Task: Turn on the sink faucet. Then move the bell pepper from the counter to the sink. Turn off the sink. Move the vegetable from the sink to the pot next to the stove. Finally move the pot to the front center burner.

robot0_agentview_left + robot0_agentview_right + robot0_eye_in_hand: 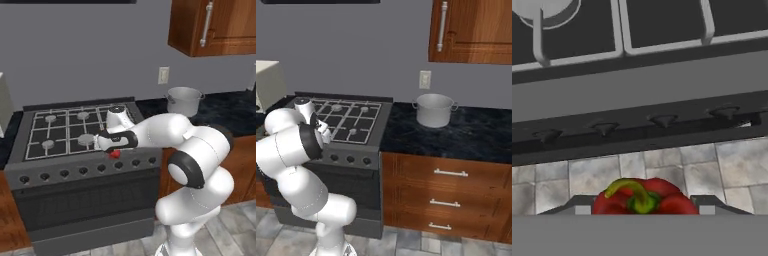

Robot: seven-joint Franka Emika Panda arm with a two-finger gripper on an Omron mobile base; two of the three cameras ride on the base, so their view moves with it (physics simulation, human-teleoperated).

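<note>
The red bell pepper (643,197) with its green stem sits between the two fingertips of my gripper (643,209), which is shut on it. Seen from the left base, the gripper (114,151) holds the bell pepper (115,154) over the stove's front edge, just above the knob row. The grey pot (184,101) stands upright on the dark counter right of the stove and looks empty; it also shows in the right base view as the pot (433,110). The front center burner (86,139) lies just left of my hand. The sink and faucet are out of view.
The stove (30,165) has grey grates and a row of dark knobs (662,121) along its front. A wall cabinet (471,30) hangs above the counter (481,135). Drawers sit below the counter. Tiled floor lies under the hand.
</note>
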